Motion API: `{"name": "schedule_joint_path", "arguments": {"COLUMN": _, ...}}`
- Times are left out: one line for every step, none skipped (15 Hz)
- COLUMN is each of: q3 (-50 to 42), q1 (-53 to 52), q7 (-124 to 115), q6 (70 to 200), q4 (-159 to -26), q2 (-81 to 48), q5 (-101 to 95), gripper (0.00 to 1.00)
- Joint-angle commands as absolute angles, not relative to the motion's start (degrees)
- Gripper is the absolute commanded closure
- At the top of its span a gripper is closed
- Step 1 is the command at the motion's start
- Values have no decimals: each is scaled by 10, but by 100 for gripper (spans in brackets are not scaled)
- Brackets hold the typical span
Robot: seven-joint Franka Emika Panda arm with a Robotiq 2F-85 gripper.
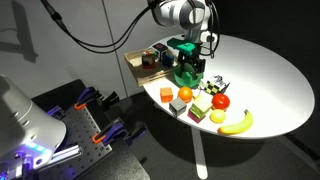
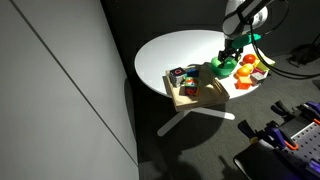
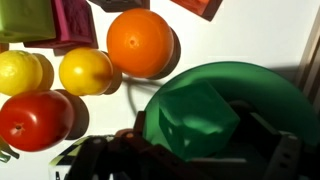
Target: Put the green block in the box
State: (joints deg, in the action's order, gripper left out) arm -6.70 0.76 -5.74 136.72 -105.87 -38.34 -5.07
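In the wrist view the green block [image 3: 190,115], a saturated green cube, sits between my gripper's [image 3: 200,140] dark fingers, which are open around it. It is seen against the round green bowl [image 3: 275,90]. In both exterior views the gripper [image 1: 190,62] [image 2: 234,52] is over the bowl [image 1: 185,76] [image 2: 222,69]. The light-wood box [image 1: 134,62] [image 2: 205,98] lies at the table edge beside the bowl and holds several small items.
An orange [image 3: 138,42], two lemons [image 3: 85,70], a tomato [image 3: 35,120] and coloured blocks [image 3: 75,20] lie beside the bowl. A banana [image 1: 236,123] and an orange block [image 1: 166,94] lie near the round white table's edge [image 1: 290,100].
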Motion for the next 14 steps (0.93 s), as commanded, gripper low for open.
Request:
{"name": "schedule_joint_path", "arguments": {"q3": -75, "q1": 0, "q7": -71, "q6": 1373, "q4": -1051, "q2": -391, "q5": -66, "gripper": 17}}
{"name": "schedule_joint_path", "arguments": {"q3": -76, "q1": 0, "q7": -72, "q6": 1373, "q4": -1050, "q2": -393, "q5": -66, "gripper": 25}}
{"name": "schedule_joint_path", "arguments": {"q3": -76, "q1": 0, "q7": -73, "q6": 1373, "q4": -1049, "q2": -394, "q5": -65, "gripper": 34}}
{"name": "schedule_joint_path", "arguments": {"q3": -76, "q1": 0, "q7": -73, "q6": 1372, "q4": -1049, "q2": -395, "q5": -65, "gripper": 42}}
{"name": "schedule_joint_path", "arguments": {"q3": -76, "q1": 0, "q7": -73, "q6": 1371, "q4": -1048, "q2": -395, "q5": -65, "gripper": 51}}
{"name": "schedule_joint_path", "arguments": {"q3": -76, "q1": 0, "q7": -73, "q6": 1371, "q4": -1048, "q2": -395, "q5": -65, "gripper": 58}}
{"name": "schedule_joint_path", "arguments": {"q3": -76, "q1": 0, "q7": -73, "q6": 1370, "q4": -1049, "q2": -392, "q5": -64, "gripper": 59}}
{"name": "schedule_joint_path", "arguments": {"q3": -76, "q1": 0, "q7": -74, "q6": 1370, "q4": -1051, "q2": -390, "q5": -64, "gripper": 61}}
{"name": "schedule_joint_path", "arguments": {"q3": -76, "q1": 0, "q7": -74, "q6": 1371, "q4": -1053, "q2": -385, "q5": -64, "gripper": 63}}
{"name": "schedule_joint_path", "arguments": {"q3": -77, "q1": -1, "q7": -77, "q6": 1371, "q4": -1055, "q2": -381, "q5": -64, "gripper": 65}}
{"name": "schedule_joint_path", "arguments": {"q3": -75, "q1": 0, "q7": -76, "q6": 1367, "q4": -1055, "q2": -379, "q5": -61, "gripper": 66}}
{"name": "schedule_joint_path", "arguments": {"q3": -75, "q1": 0, "q7": -77, "q6": 1365, "q4": -1055, "q2": -376, "q5": -60, "gripper": 67}}
{"name": "schedule_joint_path", "arguments": {"q3": -74, "q1": 0, "q7": -77, "q6": 1363, "q4": -1055, "q2": -375, "q5": -59, "gripper": 68}}
{"name": "schedule_joint_path", "arguments": {"q3": -74, "q1": 0, "q7": -78, "q6": 1362, "q4": -1055, "q2": -372, "q5": -58, "gripper": 68}}
